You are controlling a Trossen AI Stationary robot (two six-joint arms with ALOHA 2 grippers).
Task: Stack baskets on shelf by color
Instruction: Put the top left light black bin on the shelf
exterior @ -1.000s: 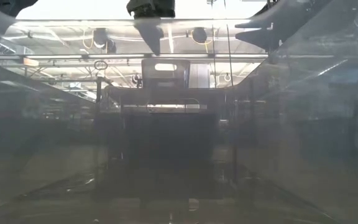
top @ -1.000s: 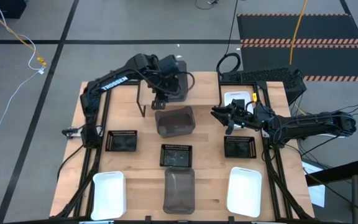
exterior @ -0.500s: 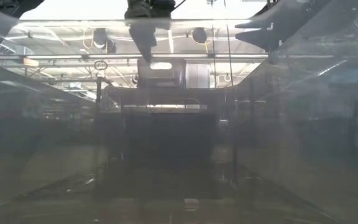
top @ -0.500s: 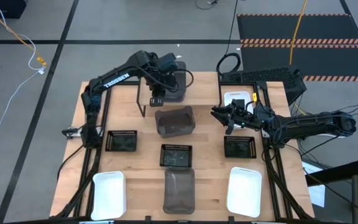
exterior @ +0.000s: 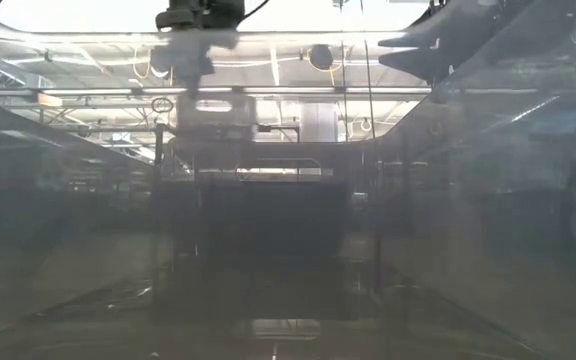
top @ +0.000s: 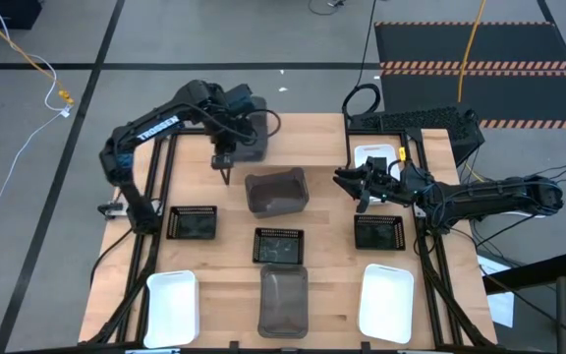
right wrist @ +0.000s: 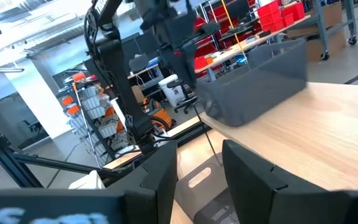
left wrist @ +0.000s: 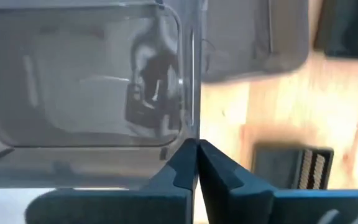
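We judge the task barely begun: we see no stack of any colour yet.

Nearest us on the desk (top: pixel 224 285) sit the front-left white basket (top: pixel 172 307), the front dark grey basket (top: pixel 283 300) and the front-right white basket (top: pixel 386 302), each alone and empty. Behind them lie the left mesh tray (top: pixel 193 223), the middle mesh tray (top: pixel 278 246) and the right mesh tray (top: pixel 379 232), well apart from one another and also empty. Farther back stands the middle dark grey basket (top: pixel 276 191), with nothing in it.

Farthest away, the left end effector (left wrist: pixel 195 163) is pressed together on the rim of the held dark grey basket (top: pixel 247 138), at the left end of the shelf (top: pixel 312 138). We cannot tell whether this empty basket rests on the plank. The right end effector (top: pixel 357 182) hangs spread, pinching nothing, high above the desk, to the left of the far white basket (top: pixel 376 157).

By our reckoning, eight baskets remain to be gathered and nested by colour.
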